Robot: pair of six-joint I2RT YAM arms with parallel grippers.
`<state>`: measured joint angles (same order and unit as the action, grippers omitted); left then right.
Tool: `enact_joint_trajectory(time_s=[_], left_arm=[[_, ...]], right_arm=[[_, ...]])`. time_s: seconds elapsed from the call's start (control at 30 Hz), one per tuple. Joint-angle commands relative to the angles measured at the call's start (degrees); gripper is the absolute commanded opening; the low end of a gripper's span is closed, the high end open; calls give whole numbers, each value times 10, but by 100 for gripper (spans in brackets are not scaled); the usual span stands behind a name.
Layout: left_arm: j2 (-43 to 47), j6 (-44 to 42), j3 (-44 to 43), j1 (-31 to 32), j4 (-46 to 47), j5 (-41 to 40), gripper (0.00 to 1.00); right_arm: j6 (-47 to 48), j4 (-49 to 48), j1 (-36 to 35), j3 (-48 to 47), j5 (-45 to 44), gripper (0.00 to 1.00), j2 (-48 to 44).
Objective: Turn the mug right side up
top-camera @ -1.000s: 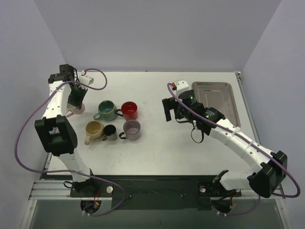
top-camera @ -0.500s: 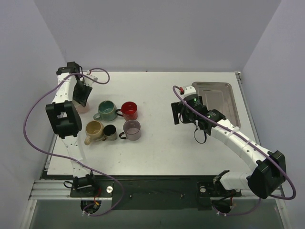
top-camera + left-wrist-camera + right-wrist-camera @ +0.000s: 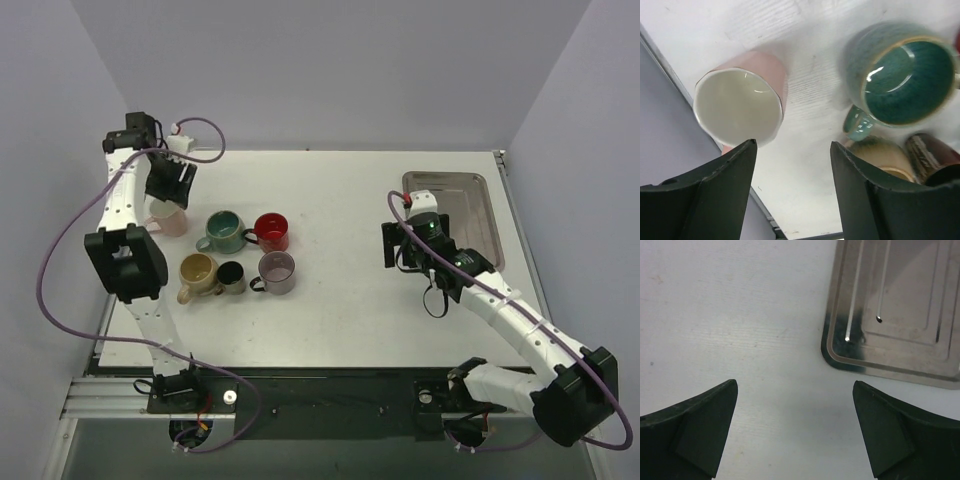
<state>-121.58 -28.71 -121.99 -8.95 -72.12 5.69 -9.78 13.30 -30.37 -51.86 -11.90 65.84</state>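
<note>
Left wrist view showed the pink mug (image 3: 740, 102) standing mouth up, its pale inside open to the camera. It stood close to the left edge of the surface (image 3: 805, 65), with the teal mug (image 3: 905, 80) near it on the other side. The left claw (image 3: 792, 147) hung above it released, jaws spread wide with nothing between them, so the task looked done or all but done. The right claw (image 3: 794, 384) was likewise released and empty, over bare surface beside the corner of the metal tray (image 3: 900, 305). The remaining risk lay in the left arm's retreat. In the wrist view one finger (image 3: 715, 190) overlapped the mug's near rim, and the mug had little room on its edge side. A dip or a sideways swing on the way out could therefore clip the rim and tip the mug over again. It could also push the mug toward the edge or into the teal mug. Against the top external view of half a second earlier, the left claw had drawn back from over the mug toward the far side, leaving the mug uncovered. The right claw had moved farther right, toward the tray and away from the cluster of mugs.
</note>
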Motion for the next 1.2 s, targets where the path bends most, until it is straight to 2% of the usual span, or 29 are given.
enact_joint_trajectory(time_s=[0.0, 0.03, 0.07, 0.1, 0.13, 0.17, 0.2, 0.23, 0.27, 0.3, 0.37, 0.57, 0.8, 1.17], left_arm=[[189, 57, 89, 5, 82, 108, 71], [217, 66, 176, 6, 150, 132, 71], [282, 92, 218, 10, 189, 135, 71], [319, 102, 314, 14, 277, 134, 72], [377, 126, 356, 18, 316, 130, 72], [412, 137, 446, 24, 403, 128, 77], [468, 159, 487, 26, 440, 125, 79], [502, 168, 567, 29, 518, 121, 83], [556, 181, 610, 31, 583, 109, 85], [577, 184, 672, 35, 610, 108, 86], [650, 196, 739, 36, 658, 102, 86], [739, 239, 870, 37, 707, 59, 87], [798, 263, 987, 37, 776, 11, 88], [786, 284, 1008, 36, 787, 12, 90]], right_arm=[[-16, -43, 24, 86, -94, 93, -68], [-18, -56, 29, 104, -107, 93, -82], [-23, -85, 36, 141, -132, 94, -105], [-25, -98, 46, 158, -155, 94, -121], [-30, -120, 51, 191, -164, 94, -143], [-37, -128, 60, 207, -180, 95, -155], [-41, -149, 65, 234, -184, 95, -174], [-42, -156, 70, 249, -192, 95, -183], [-41, -163, 72, 267, -196, 95, -199], [-38, -166, 73, 284, -198, 95, -218], [-33, -175, 73, 309, -197, 95, -249], [-30, -209, 74, 377, -218, 95, -352], [-18, -234, 74, 409, -245, 95, -391], [-16, -233, 74, 409, -245, 94, -389]])
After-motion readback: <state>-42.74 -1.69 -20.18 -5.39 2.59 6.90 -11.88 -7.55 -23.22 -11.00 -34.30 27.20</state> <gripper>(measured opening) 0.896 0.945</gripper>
